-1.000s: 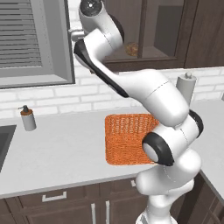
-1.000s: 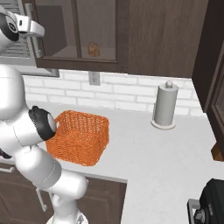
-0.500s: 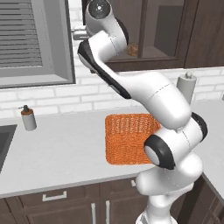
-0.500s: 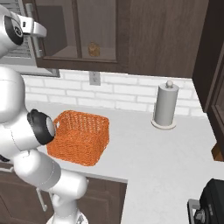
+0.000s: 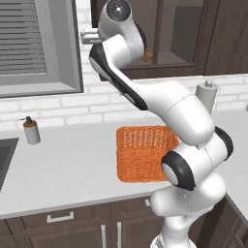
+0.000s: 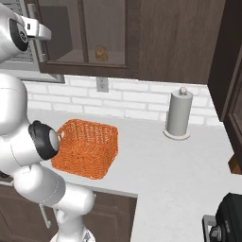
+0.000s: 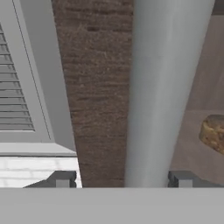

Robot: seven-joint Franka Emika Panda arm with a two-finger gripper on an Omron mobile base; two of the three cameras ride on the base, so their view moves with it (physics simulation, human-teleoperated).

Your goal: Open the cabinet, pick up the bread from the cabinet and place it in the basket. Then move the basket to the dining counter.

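The dark wooden cabinet (image 6: pixel 156 38) hangs above the worktop with its glass doors closed. Behind the glass the small brown bread (image 5: pixel 149 54) (image 6: pixel 100 53) (image 7: pixel 213 133) rests on the shelf. My gripper (image 7: pixel 122 180) is raised to the left door's long silver handle (image 7: pixel 162 87) and stands open astride it; the right fingertip (image 7: pixel 183 179) sits close to the handle and the left one stays apart from it. The orange wicker basket (image 5: pixel 145 152) (image 6: pixel 87 146) stands empty on the worktop below. The dining counter is out of view.
A paper towel roll (image 6: pixel 178 113) (image 5: pixel 207 97) stands on the worktop right of the basket. A soap dispenser (image 5: pixel 32 131) sits near the sink (image 5: pixel 5 155) at the left. A window with blinds (image 5: pixel 34 43) adjoins the cabinet. A dark appliance (image 6: pixel 231 217) is at the lower right.
The hand has shifted slightly right toward the cabinet door's handle, and the jaws have stayed wide open. Basket and bread have not moved.
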